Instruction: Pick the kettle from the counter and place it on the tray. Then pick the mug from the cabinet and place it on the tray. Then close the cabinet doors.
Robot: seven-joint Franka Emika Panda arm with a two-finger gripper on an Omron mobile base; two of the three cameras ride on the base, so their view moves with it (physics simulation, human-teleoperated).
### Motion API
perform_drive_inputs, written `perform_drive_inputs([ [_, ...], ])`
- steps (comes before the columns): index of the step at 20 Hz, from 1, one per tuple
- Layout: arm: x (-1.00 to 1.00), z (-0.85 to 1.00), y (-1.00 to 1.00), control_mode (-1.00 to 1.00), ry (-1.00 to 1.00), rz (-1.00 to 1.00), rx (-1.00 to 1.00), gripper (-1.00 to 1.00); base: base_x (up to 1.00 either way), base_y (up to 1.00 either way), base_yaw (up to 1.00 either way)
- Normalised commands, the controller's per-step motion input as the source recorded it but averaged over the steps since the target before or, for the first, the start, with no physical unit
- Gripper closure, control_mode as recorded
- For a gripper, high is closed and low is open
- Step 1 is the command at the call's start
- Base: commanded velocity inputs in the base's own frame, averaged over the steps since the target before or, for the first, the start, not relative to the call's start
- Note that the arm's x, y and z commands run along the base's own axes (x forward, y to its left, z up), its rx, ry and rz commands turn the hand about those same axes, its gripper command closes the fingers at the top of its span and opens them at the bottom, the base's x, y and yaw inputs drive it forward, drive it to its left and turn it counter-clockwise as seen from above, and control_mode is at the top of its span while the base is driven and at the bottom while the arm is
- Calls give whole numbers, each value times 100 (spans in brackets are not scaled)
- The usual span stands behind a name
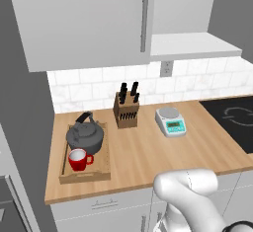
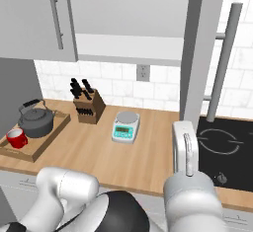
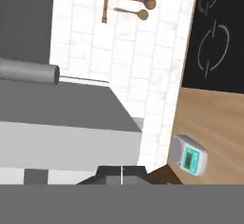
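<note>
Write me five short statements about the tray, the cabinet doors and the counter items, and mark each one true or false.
1. The kettle sits on the tray. True.
2. The mug stands on the cabinet shelf. False: it is on the tray, in front of the kettle.
3. Both cabinet doors are shut. False: the left door looks shut, but the right door stands swung open, edge-on in the right base view.
4. The knife block stands on the counter between the tray and the kitchen scale. True.
5. The kitchen scale lies on the cooktop. False: it rests on the wooden counter, left of the cooktop.
</note>
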Motion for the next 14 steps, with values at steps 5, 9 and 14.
perform_drive_inputs([
  [5,0,-28,-29,-100,-10,0,11,100,0,0,0],
  [9,3,-26,-25,-100,-9,0,11,100,0,0,0],
  [14,52,-19,-28,-100,-7,0,15,100,0,0,0],
])
